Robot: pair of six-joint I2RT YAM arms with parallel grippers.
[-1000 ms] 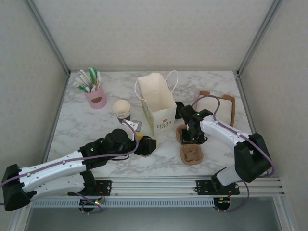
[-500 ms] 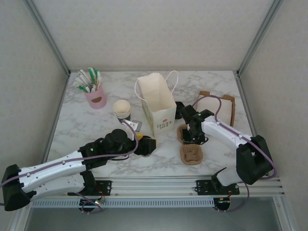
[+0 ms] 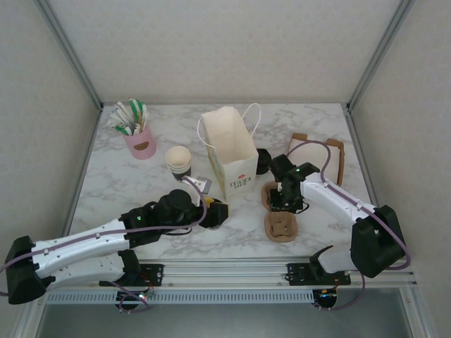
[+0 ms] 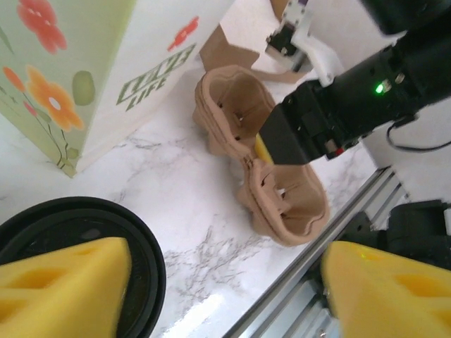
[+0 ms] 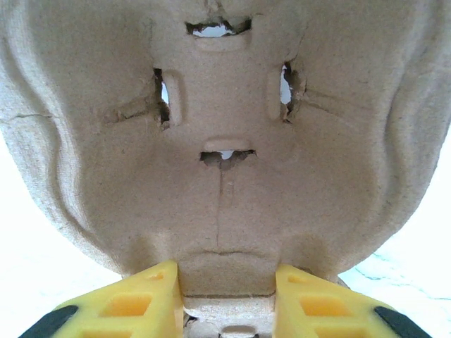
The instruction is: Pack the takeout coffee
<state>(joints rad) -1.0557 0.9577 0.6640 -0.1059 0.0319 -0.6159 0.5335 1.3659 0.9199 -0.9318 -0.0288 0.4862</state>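
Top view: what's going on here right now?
The right gripper is clamped on the middle ridge of the brown moulded-pulp two-cup carrier, which lies beside the white paper bag with handles. The left gripper hangs open over the paper cup with the round black lid. The lid sits by one yellow finger and is not gripped. Both carrier wells are empty.

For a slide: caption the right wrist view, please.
Right gripper jaws clamp the pulp cup carrier at its middle ridge.
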